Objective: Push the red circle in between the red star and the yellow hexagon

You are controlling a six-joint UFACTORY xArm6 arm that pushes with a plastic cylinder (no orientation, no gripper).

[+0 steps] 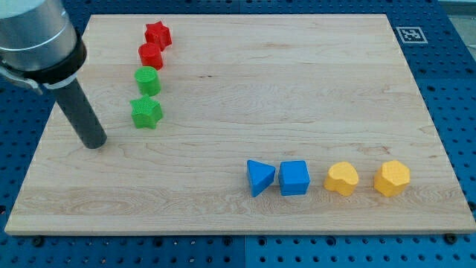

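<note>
— How many blocks do you count on the board?
— Eight. Two red: a red star (158, 34) and a red circle (150, 56), upper left of the frame.
— Green?
— Two: a green circle (147, 80) and a green star (146, 112).
— The rest?
— Two blue, a blue triangle (259, 177) and a blue cube (294, 178); two yellow, a yellow heart (342, 179) and a yellow hexagon (392, 179), lower right.

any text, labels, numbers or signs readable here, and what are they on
No readable words, numbers or brand names in the camera view.
One sign only: a black-and-white square fiducial marker on the blue pegboard surface, by the wooden board's corner at the view's top right; it is a pattern, not text.
The blocks and the dark rod ending in my tip carry no visible markings.
</note>
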